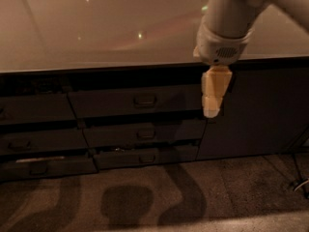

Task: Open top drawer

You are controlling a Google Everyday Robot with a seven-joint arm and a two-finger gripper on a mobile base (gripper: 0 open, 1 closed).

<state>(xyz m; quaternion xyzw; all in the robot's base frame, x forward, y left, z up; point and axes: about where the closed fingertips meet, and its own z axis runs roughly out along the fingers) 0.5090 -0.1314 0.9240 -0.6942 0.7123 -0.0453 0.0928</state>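
The top drawer is the wide dark grey front in the middle column, just under the countertop, with a small rectangular pull handle at its centre. Its front sits close to the cabinet face. My gripper is pale yellow and hangs pointing down from the grey wrist. It sits in front of the drawer's right end, well to the right of the handle and at about the same height. Nothing is seen held in it.
Two slimmer dark drawer fronts lie below the top drawer. More drawers stand in the left column. A plain dark cabinet door is on the right. The pale countertop runs above. Cables lie on the carpet at the right.
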